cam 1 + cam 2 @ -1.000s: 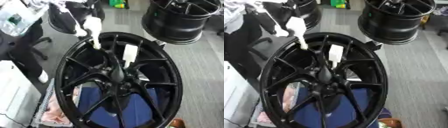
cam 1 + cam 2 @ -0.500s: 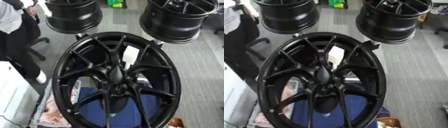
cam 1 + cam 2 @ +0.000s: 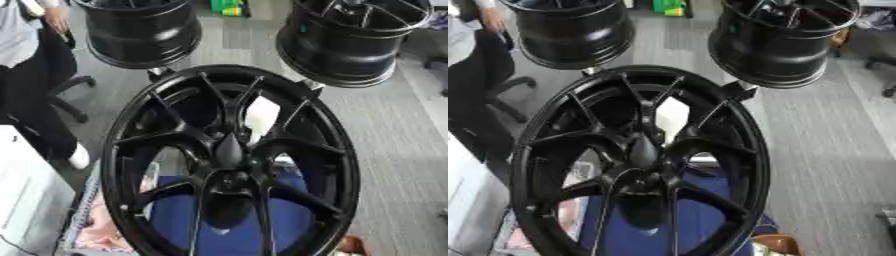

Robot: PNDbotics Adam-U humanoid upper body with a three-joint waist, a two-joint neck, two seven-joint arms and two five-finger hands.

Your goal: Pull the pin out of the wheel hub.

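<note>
The wheel hub, a large glossy black rim with thin paired spokes, lies flat and fills the middle and lower part of both views, facing the camera. Its spokes meet at a dark raised centre piece; whether a pin sits there cannot be made out. A pale, whitish oblong shape shows through the opening between two upper spokes, just above and right of the centre; what it is cannot be told. Through the lower openings a blue surface is visible behind the rim, and a pinkish item lies low at the left edge of the rim.

No robot hand appears in either view, so whether either is open, closed or gripping cannot be told.

Two further black rims sit behind, raised above the grey floor: one upper left and one upper right, both apart from the front rim. A green object sits between them at the far edge. A person in dark trousers stands at the left edge, clear of the wheel hub.
</note>
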